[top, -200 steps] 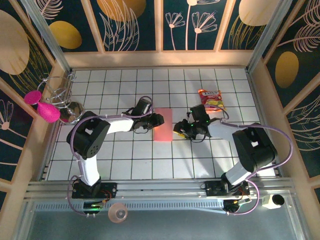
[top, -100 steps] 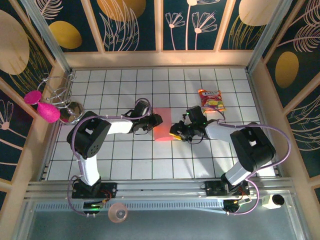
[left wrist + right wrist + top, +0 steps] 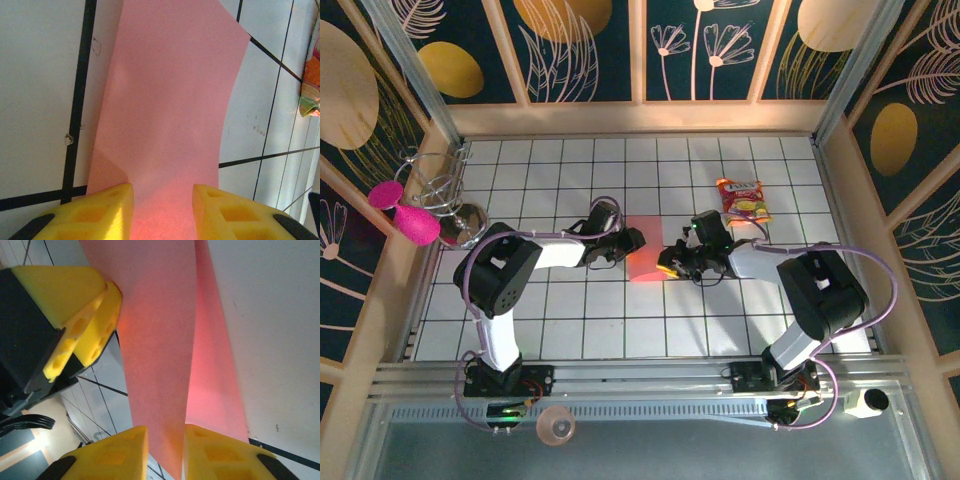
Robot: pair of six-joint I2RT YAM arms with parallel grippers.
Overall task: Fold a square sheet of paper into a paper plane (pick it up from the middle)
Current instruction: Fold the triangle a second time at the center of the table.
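Early stage, I'd judge: square sheet of paper (image 3: 642, 250) lies mid table (image 3: 570, 310), well off every edge, a narrow strip with one side raised. left gripper (image 3: 162, 192) open, straddling its left edge. right gripper (image 3: 166, 440) jaws narrow around the raised side; can't tell if clamped. No nose or wing folds yet.

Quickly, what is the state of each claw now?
Left claw: open, over the pink paper sheet.
Right claw: nearly closed around the sheet's raised flap; grip cannot be told.
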